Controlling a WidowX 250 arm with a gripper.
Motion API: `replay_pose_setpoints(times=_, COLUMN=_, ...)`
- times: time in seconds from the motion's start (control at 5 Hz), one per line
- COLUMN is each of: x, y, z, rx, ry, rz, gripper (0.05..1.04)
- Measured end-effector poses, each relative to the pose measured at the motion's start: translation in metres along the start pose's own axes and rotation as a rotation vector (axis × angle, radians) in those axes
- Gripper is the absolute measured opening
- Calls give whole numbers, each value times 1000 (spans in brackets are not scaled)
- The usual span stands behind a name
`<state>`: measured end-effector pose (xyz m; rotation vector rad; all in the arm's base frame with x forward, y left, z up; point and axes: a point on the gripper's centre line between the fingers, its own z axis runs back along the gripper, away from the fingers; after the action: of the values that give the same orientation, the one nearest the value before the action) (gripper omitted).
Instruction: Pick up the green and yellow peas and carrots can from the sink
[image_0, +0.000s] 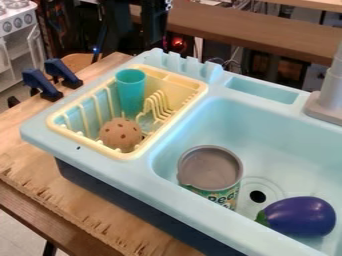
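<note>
Though the claw (155, 36) is up behind the sink (40, 134), I can't tell how it's set; the turquoise cup (131, 87) stands in the yellow rack (199, 91), near a brown ball (121, 134).

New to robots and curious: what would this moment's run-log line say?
arm: top edge, behind sink | yellow rack: teal cup, brown ball | basin: can left of drain, purple eggplant right

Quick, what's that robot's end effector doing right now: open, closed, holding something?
End effector: open, closed or holding, it cannot be told here; the purple plastic eggplant lies ungripped in the light-blue plastic sink.
</note>
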<state>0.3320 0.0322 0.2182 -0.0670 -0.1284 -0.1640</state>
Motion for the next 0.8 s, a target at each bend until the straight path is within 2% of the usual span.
replay_pose_setpoints(times=0.2, x=-1, y=0, z=-9, rx=-7, ry=27, rz=3, gripper=1003)
replay_pose_setpoints(times=0.4, x=3, y=-29, z=-17, rx=-33, ry=7, rz=-93, gripper=1003)
replay_pose_setpoints(times=0.6, x=6, y=-65, z=-7, rx=-53, ry=-56, rz=-212, gripper=1003)
replay_pose_setpoints(times=0.8, x=0, y=-91, z=-8, rx=-92, ry=-53, rz=-277, gripper=1003)
